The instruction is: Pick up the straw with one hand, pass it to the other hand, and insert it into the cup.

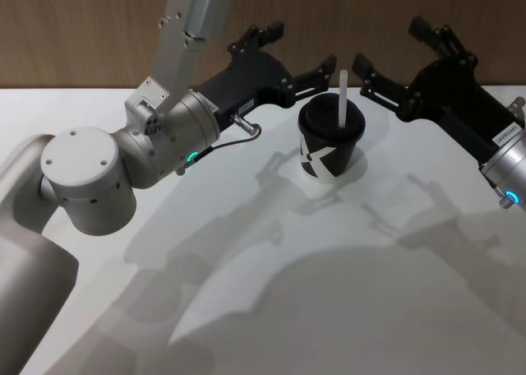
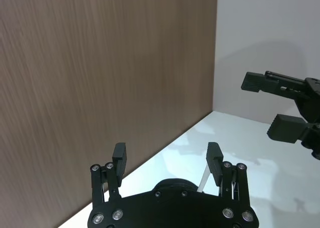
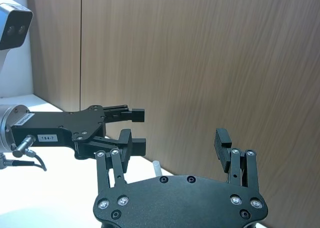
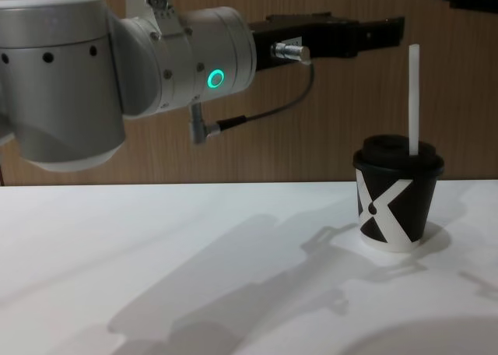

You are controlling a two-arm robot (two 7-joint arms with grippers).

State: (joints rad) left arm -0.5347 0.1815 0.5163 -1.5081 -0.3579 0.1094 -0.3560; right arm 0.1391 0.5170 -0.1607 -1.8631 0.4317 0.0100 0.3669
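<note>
Standing upright in the black cup (image 1: pixel 330 143), through its domed lid: the white straw (image 1: pixel 339 98), top end well above the lid. Cup on the white worktop (image 1: pixel 246 309), toward the far edge by the wood-panelled wall (image 1: pixel 99 30), right of centre. Raised just left of the cup: the left gripper (image 1: pixel 301 61), fingers spread, gripping nothing. Raised to the cup's right, apart from it: the right gripper (image 1: pixel 386 57), likewise spread and empty. Neither gripper touching straw or cup.
</note>
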